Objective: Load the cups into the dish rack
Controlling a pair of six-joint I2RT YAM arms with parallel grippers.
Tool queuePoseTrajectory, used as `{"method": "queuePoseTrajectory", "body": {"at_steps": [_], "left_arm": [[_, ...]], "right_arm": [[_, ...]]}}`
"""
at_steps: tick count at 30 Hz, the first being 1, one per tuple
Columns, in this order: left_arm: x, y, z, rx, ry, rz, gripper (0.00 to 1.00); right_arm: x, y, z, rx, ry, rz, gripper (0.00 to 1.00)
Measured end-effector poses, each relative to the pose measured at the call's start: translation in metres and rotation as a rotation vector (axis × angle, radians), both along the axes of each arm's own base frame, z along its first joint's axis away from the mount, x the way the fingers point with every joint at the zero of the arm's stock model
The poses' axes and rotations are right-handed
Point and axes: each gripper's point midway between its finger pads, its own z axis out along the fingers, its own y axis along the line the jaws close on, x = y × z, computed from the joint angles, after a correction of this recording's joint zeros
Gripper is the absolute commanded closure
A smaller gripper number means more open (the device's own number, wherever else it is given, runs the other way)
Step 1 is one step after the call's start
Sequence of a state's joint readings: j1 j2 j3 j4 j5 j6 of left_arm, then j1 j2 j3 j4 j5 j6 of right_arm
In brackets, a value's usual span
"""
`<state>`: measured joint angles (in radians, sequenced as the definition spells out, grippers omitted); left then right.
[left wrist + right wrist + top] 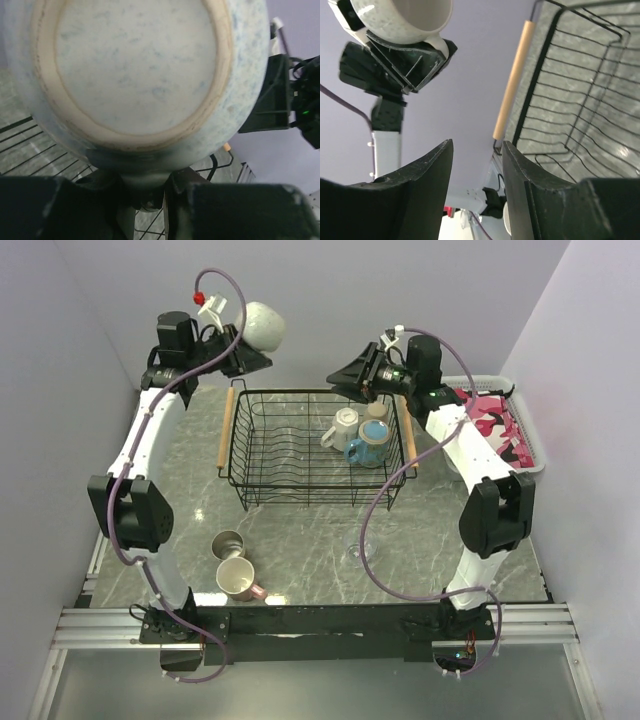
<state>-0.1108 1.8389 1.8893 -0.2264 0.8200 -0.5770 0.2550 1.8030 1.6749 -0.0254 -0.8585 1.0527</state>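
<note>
My left gripper [250, 348] is shut on the handle of a white speckled mug [266, 325] and holds it in the air above the far left corner of the black wire dish rack [262, 485]. In the left wrist view the mug's base [140, 65] fills the frame above my left gripper [145, 185]. My right gripper [340, 380] is open and empty above the rack's far right side; in the right wrist view it [477, 165] faces the held mug [400, 20]. A white mug [342, 428], a tan cup [376, 412] and a blue mug [370, 445] sit in the rack's right end.
A steel cup [228, 544], a pink mug [238, 580] and a clear glass [355, 546] stand on the grey table in front of the rack. A white basket [530, 455] with pink camouflage cloth stands at the far right. The rack's wooden handle [512, 85] shows in the right wrist view.
</note>
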Motion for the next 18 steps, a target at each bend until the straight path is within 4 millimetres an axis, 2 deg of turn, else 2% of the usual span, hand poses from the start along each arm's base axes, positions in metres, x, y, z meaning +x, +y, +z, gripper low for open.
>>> {"method": "queuePoseTrajectory", "body": {"at_steps": [4,7,10,13,15,18], "left_arm": [[-0.008,-0.005,-0.017,0.137,-0.01,-0.014,0.99],[-0.022,-0.023,-0.033,0.272,-0.046,-0.073,0.99],[-0.039,-0.039,-0.06,0.4,-0.064,-0.156,0.99],[-0.051,-0.045,-0.089,0.494,-0.054,-0.219,0.99],[-0.058,-0.044,-0.11,0.554,-0.035,-0.25,0.99],[-0.065,-0.04,-0.14,0.626,-0.007,-0.28,0.99]], "right_arm": [[-0.009,-0.014,0.005,-0.045,-0.008,-0.027,0.48],[-0.018,-0.035,0.027,-0.074,-0.073,-0.084,0.47],[-0.032,-0.053,0.059,-0.094,-0.165,-0.133,0.46],[-0.048,-0.068,0.086,-0.114,-0.253,-0.179,0.46],[-0.058,-0.074,0.097,-0.123,-0.289,-0.193,0.45],[-0.068,-0.079,0.098,-0.132,-0.301,-0.204,0.45]]}}
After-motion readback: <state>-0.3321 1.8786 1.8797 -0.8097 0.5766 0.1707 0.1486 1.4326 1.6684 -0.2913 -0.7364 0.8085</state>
